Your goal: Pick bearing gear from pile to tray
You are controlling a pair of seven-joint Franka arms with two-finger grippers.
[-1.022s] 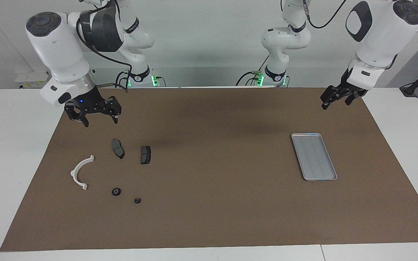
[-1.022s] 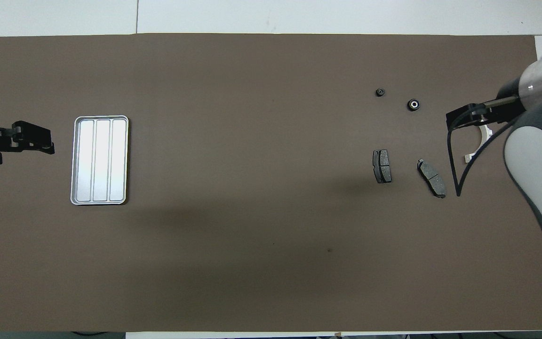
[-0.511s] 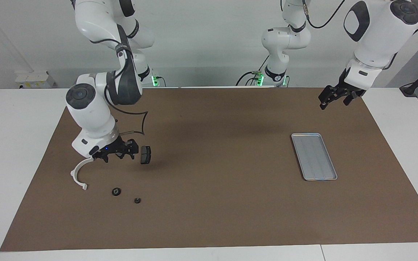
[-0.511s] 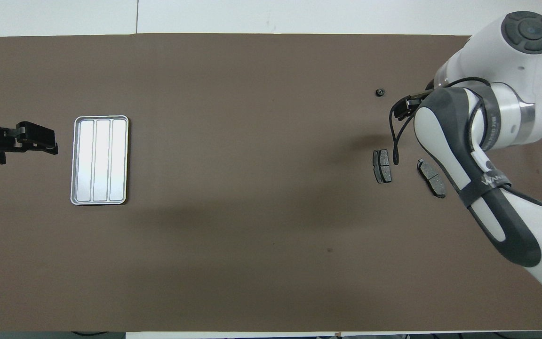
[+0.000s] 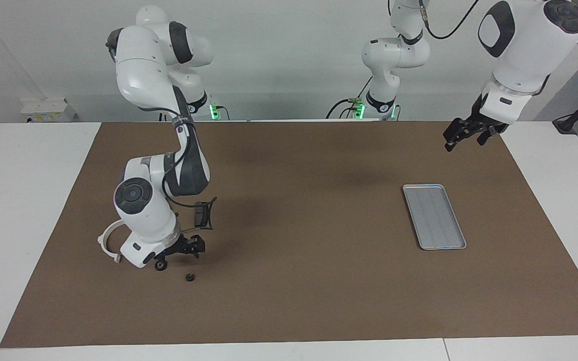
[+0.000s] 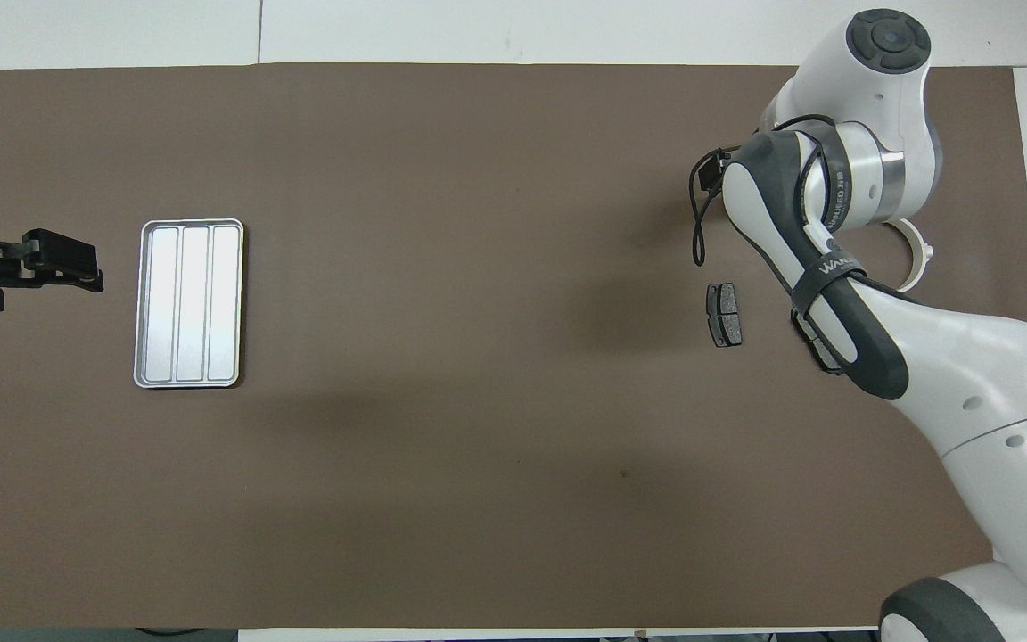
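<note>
Lowered since a second ago, the right gripper [image 5: 181, 253] now sits low at the larger black round piece [image 5: 160, 265], its fingers' spread indiscernible. One brake pad [image 5: 200, 214] shows; the other is hidden. The tray [image 5: 434, 216] lies empty, the left gripper [image 5: 462, 134] waiting above, fingers unreadable.

One camera is sitting high across the table [image 5: 289, 311], looking back at both robots from a fair way off. The other is hanging above their end, peering steeply down; both are taking in the same brown mat [image 6: 478, 499], half a turn apart.
</note>
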